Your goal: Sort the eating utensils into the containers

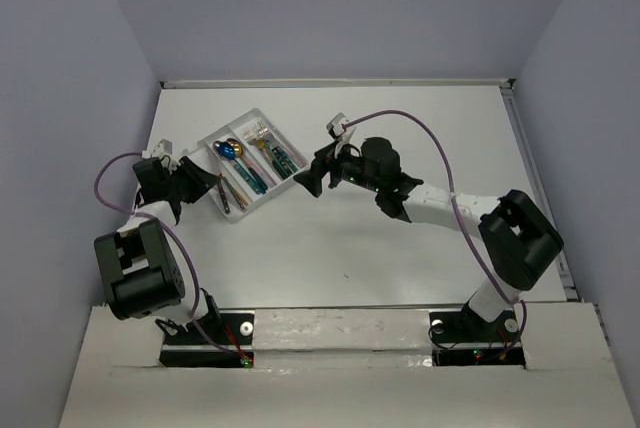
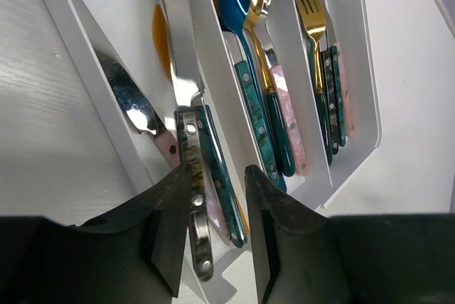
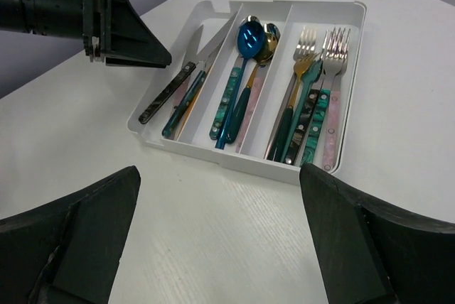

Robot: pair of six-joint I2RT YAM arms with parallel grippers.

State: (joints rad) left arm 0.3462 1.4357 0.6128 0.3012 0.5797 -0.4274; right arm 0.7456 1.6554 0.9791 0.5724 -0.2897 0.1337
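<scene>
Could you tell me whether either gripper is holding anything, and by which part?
Nothing is held: the left gripper and the right gripper are both open, empty.

Tray (image 3: 213,149): no text, brand or number readable.
Utensils (image 3: 249,36): no stamp or lettering legible on blades or handles.
Arms (image 1: 440,203): no label readable; too small.
Desk (image 1: 400,258): no writing or signs.
</scene>
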